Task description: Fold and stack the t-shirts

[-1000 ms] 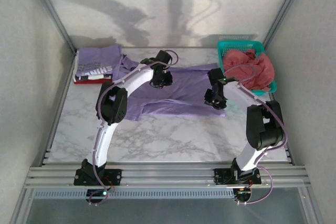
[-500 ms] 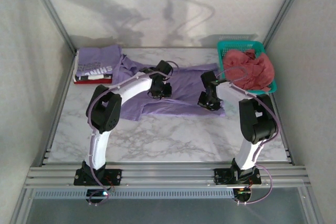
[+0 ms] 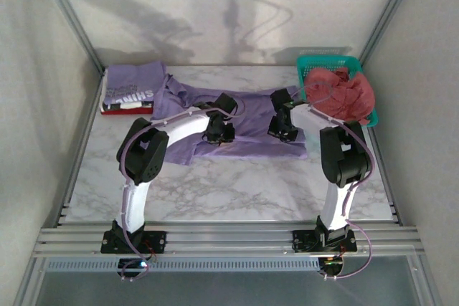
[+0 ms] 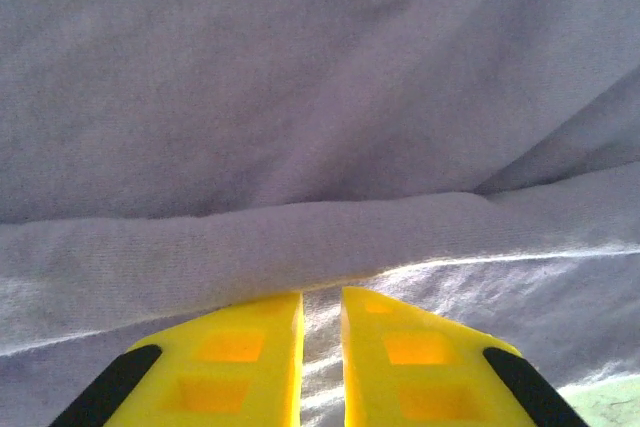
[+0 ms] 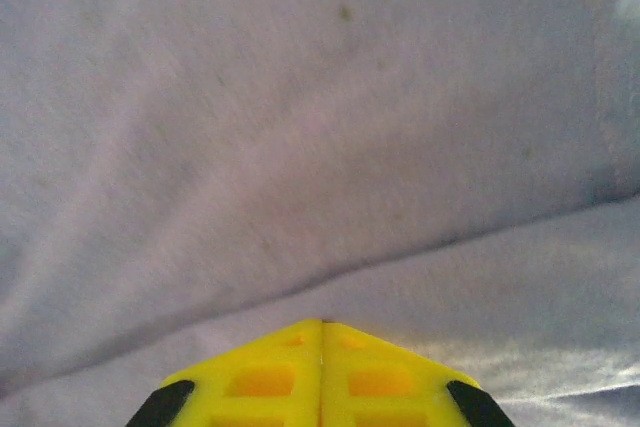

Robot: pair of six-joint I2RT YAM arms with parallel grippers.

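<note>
Left gripper (image 4: 321, 297) nearly closed on a fold of the lavender t-shirt (image 3: 249, 114), right gripper (image 5: 322, 325) pressed together against it — hold unclear. Shirt's beside the teal basket (image 3: 305, 66) — we'd carry both sides evenly.

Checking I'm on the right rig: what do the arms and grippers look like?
The left arm and right arm have white links, black joints and looping purple cables. Left gripper and right gripper have yellow fingers with square recesses and black corners.

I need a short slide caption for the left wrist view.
Left pincer nearly closed at a raised fold of the lavender t-shirt.
</note>
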